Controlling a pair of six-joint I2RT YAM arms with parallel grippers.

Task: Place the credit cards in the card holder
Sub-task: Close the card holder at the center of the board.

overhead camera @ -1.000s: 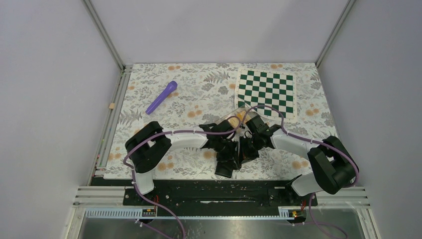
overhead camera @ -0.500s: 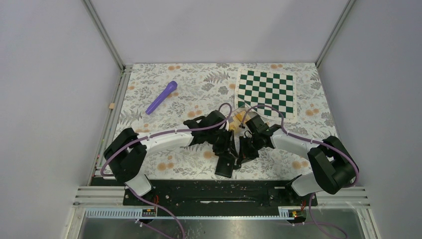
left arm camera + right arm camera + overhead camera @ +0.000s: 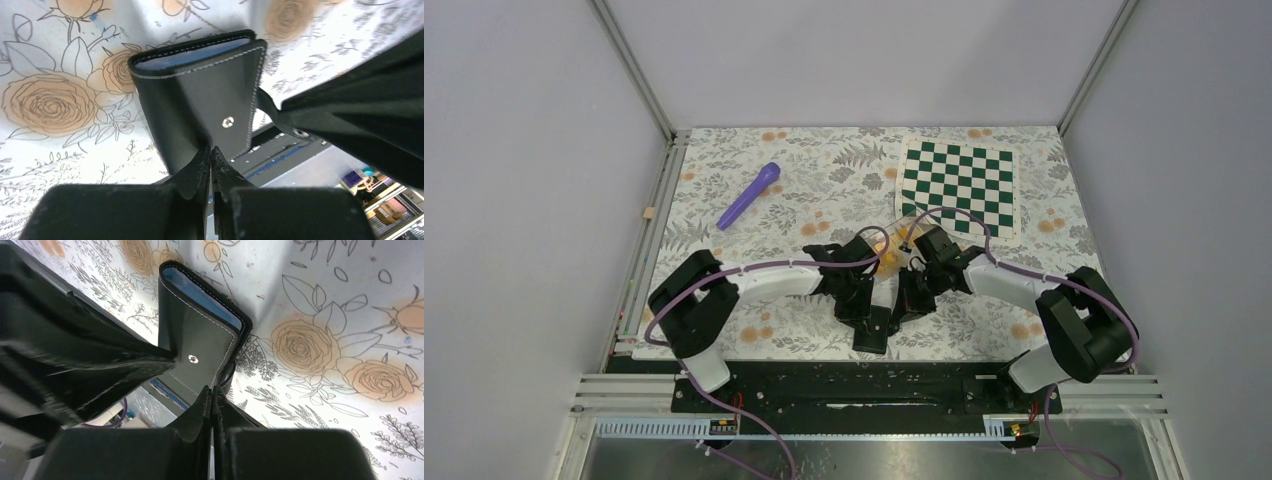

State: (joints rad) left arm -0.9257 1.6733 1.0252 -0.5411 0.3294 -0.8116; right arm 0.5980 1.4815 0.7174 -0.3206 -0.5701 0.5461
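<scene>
The card holder (image 3: 872,335) is a black folding wallet with a pale blue-grey lining, near the table's front edge between both grippers. In the left wrist view the wallet (image 3: 200,95) is folded, its snap flap facing me. My left gripper (image 3: 211,150) is shut with its tips on the flap's lower edge. In the right wrist view my right gripper (image 3: 211,389) is shut on the stitched edge of the wallet (image 3: 200,340). From above the left gripper (image 3: 861,305) and right gripper (image 3: 902,303) flank it. The orange-yellow credit cards (image 3: 890,257) lie in a clear box behind them.
A green-and-white chequered mat (image 3: 961,185) lies at the back right. A purple pen-like object (image 3: 749,195) lies at the back left. The clear plastic box (image 3: 907,232) stands just behind the grippers. The black front rail (image 3: 864,385) runs close in front of the wallet.
The left arm swung its elbow out to the left, then partly back, and its gripper shifted left. The right gripper shifted slightly left. The wallet stayed in about the same place.
</scene>
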